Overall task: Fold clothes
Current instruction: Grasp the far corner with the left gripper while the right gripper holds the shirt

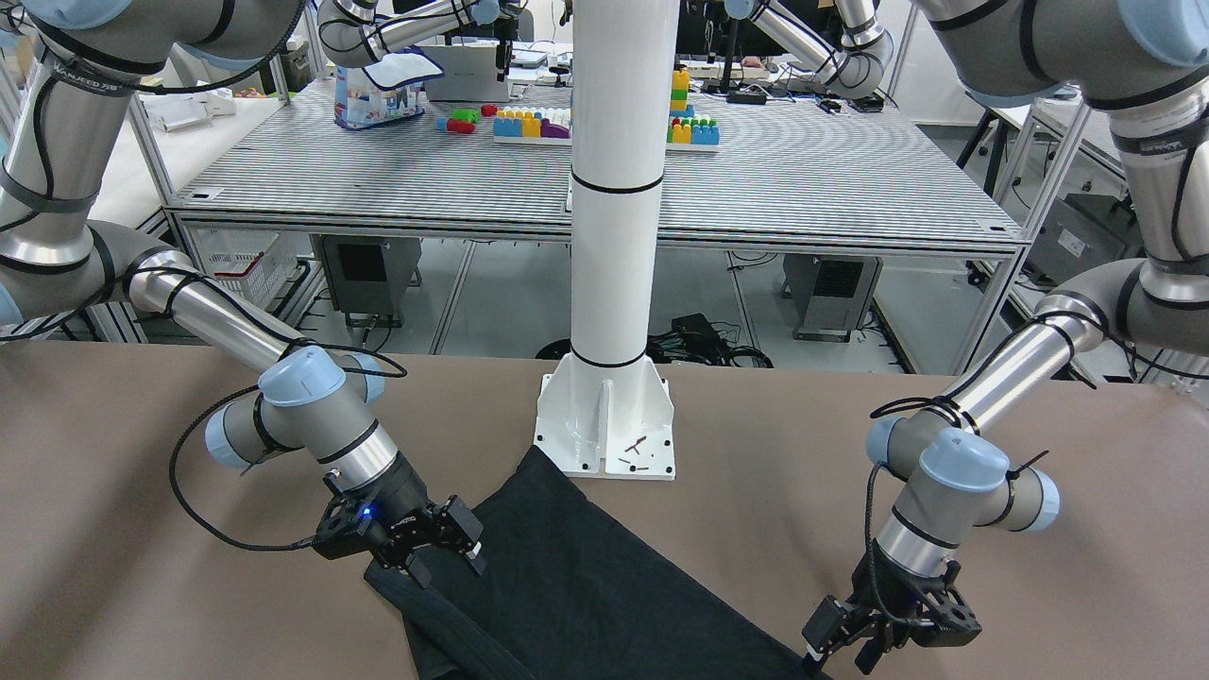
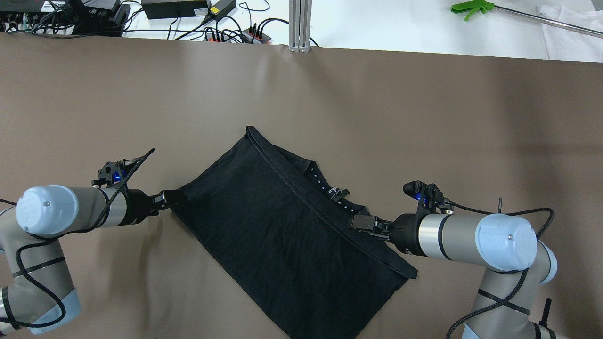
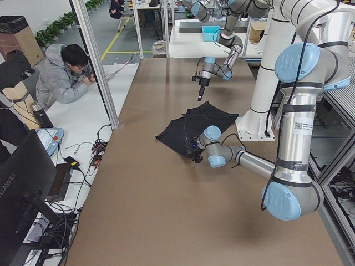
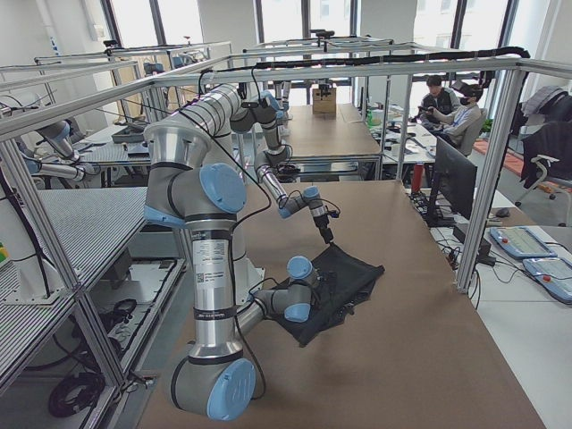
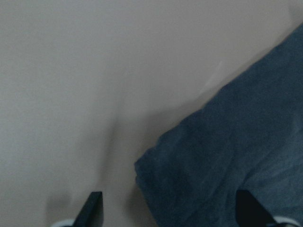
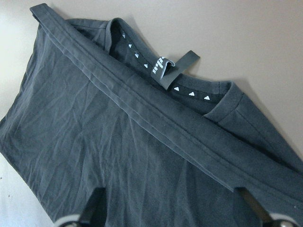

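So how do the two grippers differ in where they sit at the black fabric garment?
The left gripper sits at a corner of the black fabric garment, mostly over bare brown table; the right gripper sits over its hemmed edge beside the collar. They point inward from opposite sides. Both stand open.

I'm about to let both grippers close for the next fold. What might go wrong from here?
The left gripper is open around just the corner of the clothes, so it may close on a sliver or miss. The right gripper hangs open over the stacked hem band near the collar; it may pinch only some layers, dragging the fold apart.
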Motion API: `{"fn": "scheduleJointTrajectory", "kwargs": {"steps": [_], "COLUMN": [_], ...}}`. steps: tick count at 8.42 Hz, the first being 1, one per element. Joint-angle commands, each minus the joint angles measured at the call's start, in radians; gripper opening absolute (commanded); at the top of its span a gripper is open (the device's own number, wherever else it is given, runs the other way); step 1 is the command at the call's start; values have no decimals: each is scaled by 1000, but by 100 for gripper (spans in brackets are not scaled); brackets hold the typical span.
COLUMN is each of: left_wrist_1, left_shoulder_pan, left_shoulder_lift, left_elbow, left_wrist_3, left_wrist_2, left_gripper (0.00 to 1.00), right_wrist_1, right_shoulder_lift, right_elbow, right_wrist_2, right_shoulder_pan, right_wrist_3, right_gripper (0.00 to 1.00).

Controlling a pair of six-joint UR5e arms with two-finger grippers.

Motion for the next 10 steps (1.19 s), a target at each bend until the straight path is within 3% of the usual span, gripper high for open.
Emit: {"fn": "scheduleJointTrajectory", "kwargs": {"steps": [1,3,4,6,10], "left_wrist_1": [-3,-3,-3,-5,1], "left_shoulder_pan": [35,55,75,77,66], "left_shoulder_lift": [-24,-19,-20,-22,-24], "left_elbow": [39,41,41,28,1], "left_wrist_3": [1,1,-1,-13,-8], "left_wrist_2": [42,75,110,112,56], "left_gripper": [100,94,84,0,0], "right_wrist_1": [-1,-1,-1,-1,-1], "right_shoulder_lift": [-1,1,1,1,2], "right_elbow": [-1,-1,1,1,-1], "right_wrist_2": [-2,-2,-2,-2,-2], "right_shoulder_pan": [-2,-4,-4,-4,-5], "right_wrist_3": [1,1,3,3,3], "right_gripper": [94,94,94,94,94]}}
